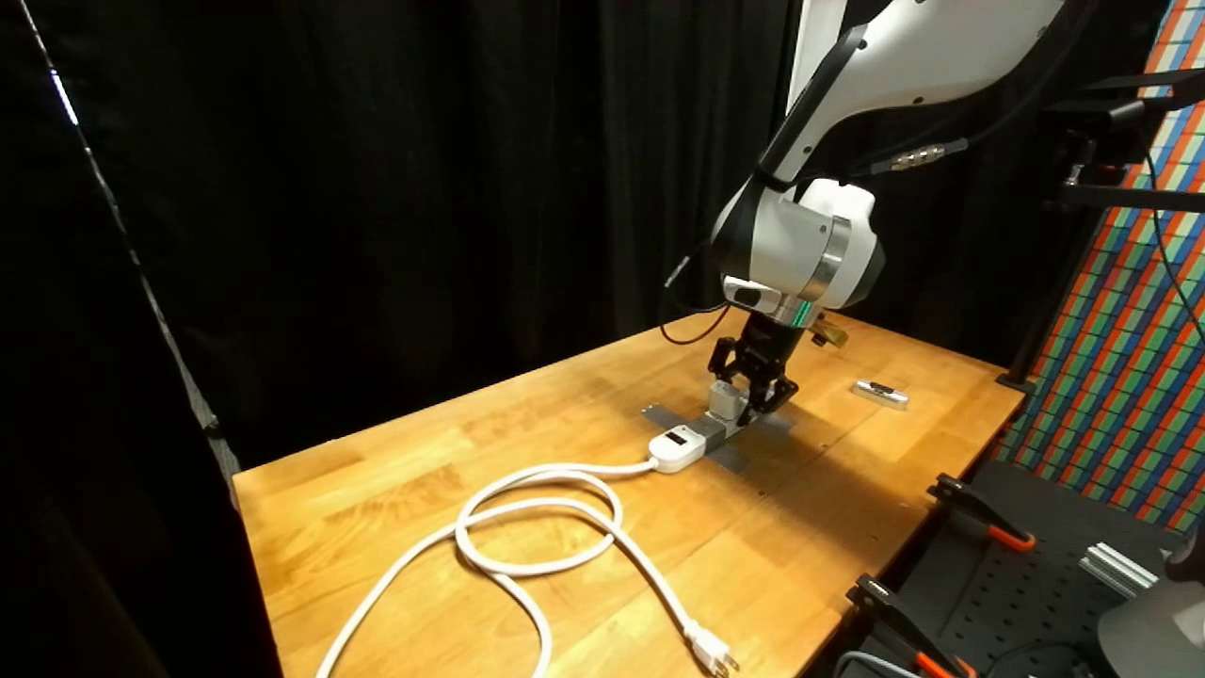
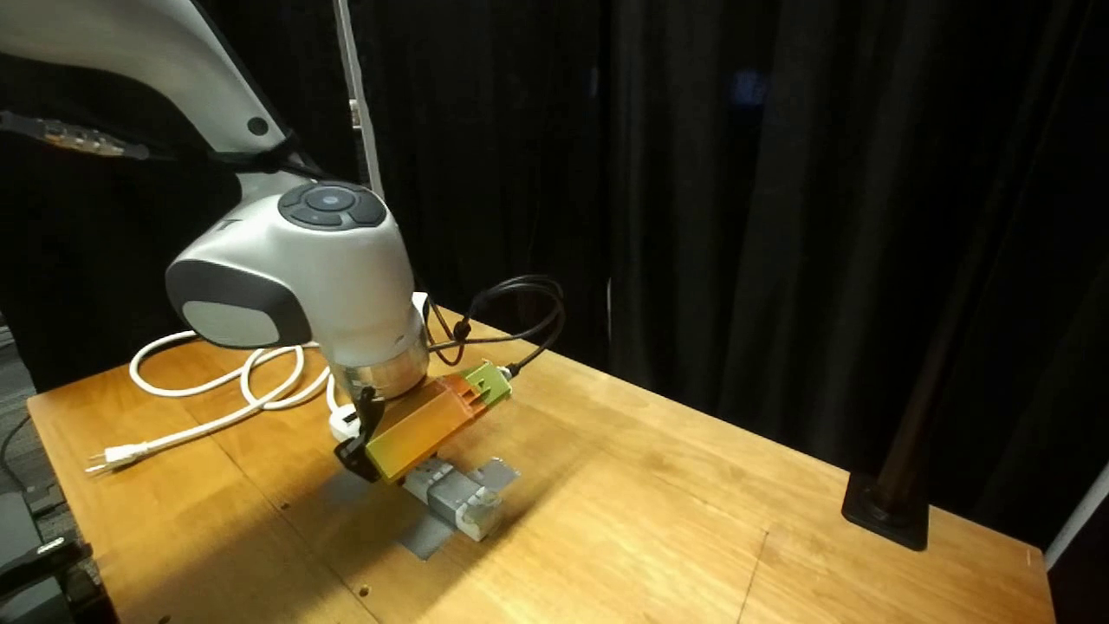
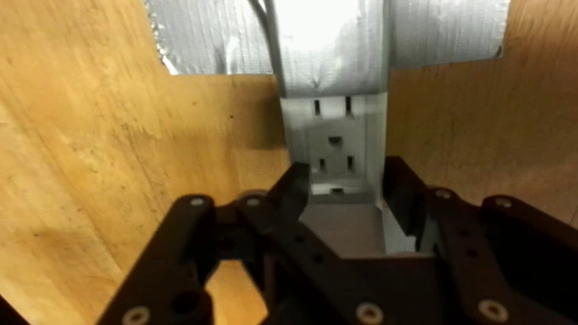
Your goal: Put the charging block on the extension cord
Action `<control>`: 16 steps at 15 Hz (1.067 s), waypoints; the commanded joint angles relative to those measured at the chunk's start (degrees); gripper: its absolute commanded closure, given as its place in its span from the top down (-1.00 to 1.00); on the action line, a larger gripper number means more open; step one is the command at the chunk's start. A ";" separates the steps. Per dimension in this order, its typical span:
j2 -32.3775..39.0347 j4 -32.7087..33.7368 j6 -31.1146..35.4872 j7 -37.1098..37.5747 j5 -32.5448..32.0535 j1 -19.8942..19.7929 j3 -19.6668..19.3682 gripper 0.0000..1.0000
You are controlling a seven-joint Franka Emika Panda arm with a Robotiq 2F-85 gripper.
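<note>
Dark curtains (image 1: 424, 188) frame jaws gripping a charging block (image 1: 726, 401) over an extension cord (image 3: 334, 124); likely light, rigid and slick, the block is best held by 2 opposite sides.

Charging block (image 3: 344, 230) part-hidden behind gripper (image 3: 346, 178), bottom of wrist view.
Underside unseen, seating unclear. Extension cord (image 1: 516, 570) cut off lower left, in an exterior view.

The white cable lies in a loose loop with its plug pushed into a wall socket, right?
Not quite: the plug is unconnected. Both exterior views show it lying free on the wooden table. The white cable does lie in a loose loop.
</note>
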 commanded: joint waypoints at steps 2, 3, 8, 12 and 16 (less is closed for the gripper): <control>-7.69 -2.76 5.42 2.10 -3.76 3.78 -2.04 -0.52; -8.38 -2.99 5.82 2.39 -4.21 4.18 -2.46 0.48; -12.85 -3.25 7.61 3.69 -6.04 6.03 -3.10 1.00; -12.01 -4.87 8.58 15.09 -15.13 10.62 -8.03 0.50; -8.28 -4.71 3.47 33.64 -32.29 20.56 -21.74 0.02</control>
